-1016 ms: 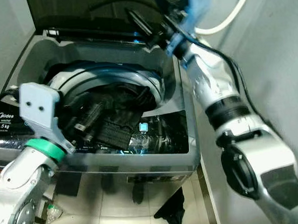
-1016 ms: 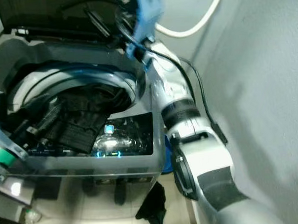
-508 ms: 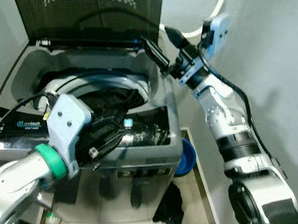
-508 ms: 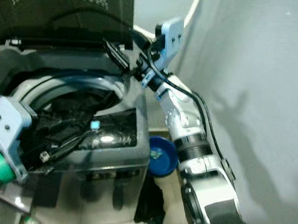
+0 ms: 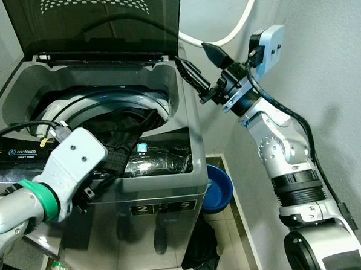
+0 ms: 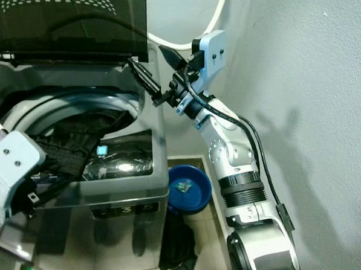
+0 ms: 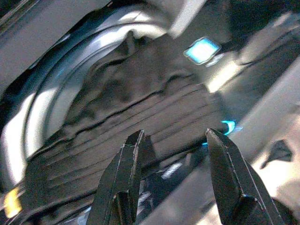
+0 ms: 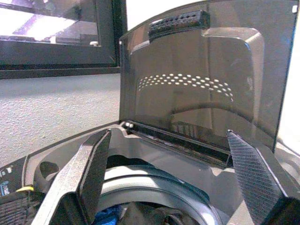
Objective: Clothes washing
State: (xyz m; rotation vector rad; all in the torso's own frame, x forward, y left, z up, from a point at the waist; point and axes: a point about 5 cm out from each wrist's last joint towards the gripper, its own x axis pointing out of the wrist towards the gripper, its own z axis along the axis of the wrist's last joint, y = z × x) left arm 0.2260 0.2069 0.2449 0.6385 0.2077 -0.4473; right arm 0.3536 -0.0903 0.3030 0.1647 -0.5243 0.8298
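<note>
Grey top-loading washing machine (image 5: pixel 172 199) stands with its one smoked lid (image 5: pixel 96 21) raised; beside its right side on the floor sit one blue basin (image 5: pixel 218 187) and a dark cloth heap (image 5: pixel 202 255). Black clothes (image 5: pixel 129 128) fill the drum. Left wrist view: left gripper (image 7: pixel 171 164), fingers apart, hovers over ribbed black fabric. Right wrist view: right gripper (image 8: pixel 168 159), fingers wide apart, faces the lid from the machine's back right corner.

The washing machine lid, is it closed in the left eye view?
No, the lid stands raised behind the open tub, and dark clothes show inside the drum.
</note>
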